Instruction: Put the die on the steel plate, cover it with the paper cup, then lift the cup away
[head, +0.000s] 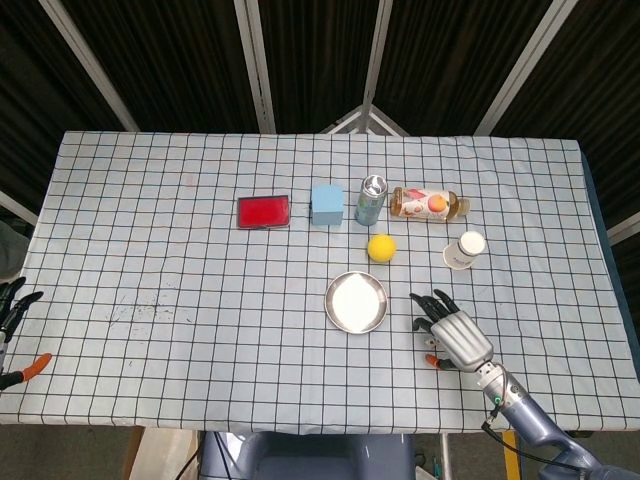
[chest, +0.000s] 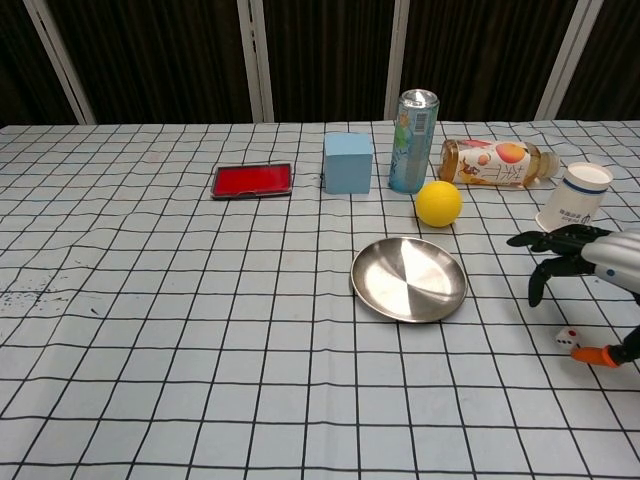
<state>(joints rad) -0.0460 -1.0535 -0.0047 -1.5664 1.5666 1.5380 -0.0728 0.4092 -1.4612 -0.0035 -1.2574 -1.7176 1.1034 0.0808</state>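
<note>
Evidently nothing is done yet: the right hand (chest: 585, 262), fingers spread and empty, is hovering over the die (chest: 567, 338), steel plate (chest: 409, 279) bare, paper cup (chest: 575, 199) untouched.

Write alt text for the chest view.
The right robot hand, fingers spread, hovers over a small white die on the checked tablecloth, right of a round steel plate. Behind stand a yellow ball, white paper cup, blue cube and drink can.
</note>
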